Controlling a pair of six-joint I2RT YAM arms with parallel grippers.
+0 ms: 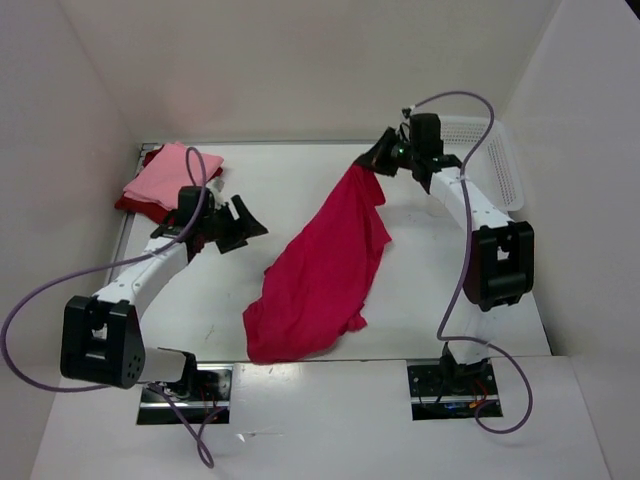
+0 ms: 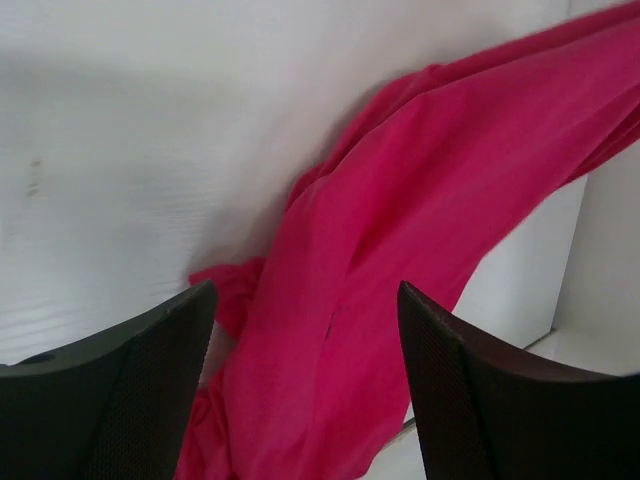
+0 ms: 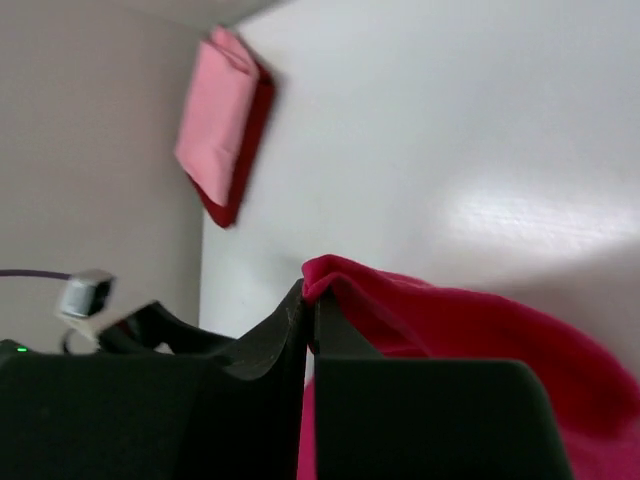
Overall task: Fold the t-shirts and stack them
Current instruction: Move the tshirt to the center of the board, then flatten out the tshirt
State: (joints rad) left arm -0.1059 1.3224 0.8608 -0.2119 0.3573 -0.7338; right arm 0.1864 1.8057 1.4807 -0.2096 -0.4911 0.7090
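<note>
At one o'clock on the table: the crimson shirt [image 1: 322, 265] is pinched by one edge in the right gripper [image 1: 380, 160], whose fingers are pressed tight together on the cloth. From there it is draped in a long band toward six o'clock, where its lower end lies bunched on the surface.
Left gripper [image 1: 246, 226]: the fingers are spread wide and nothing is gripped. It is poised at nine o'clock of the crimson shirt, near it, with the fingers aimed at the cloth.
Stack: the pink shirt [image 1: 165, 178] is laid folded on the dark red shirt [image 1: 133, 204] at ten o'clock, well apart from the crimson one.
Step in hand: judged to be the spreading-out of the third shirt, with no fold made in it yet.
Next move: a second edge or corner probably has to be taken by the left gripper, so that the cloth can be stretched flat. The bunched lower end may be hard to sort out.
Surface: the table [image 1: 200, 310] is white, smooth and faintly glossy.
Room: plain pale walls are set close on three sides. A white mesh basket [image 1: 500, 165] is placed at two o'clock.
</note>
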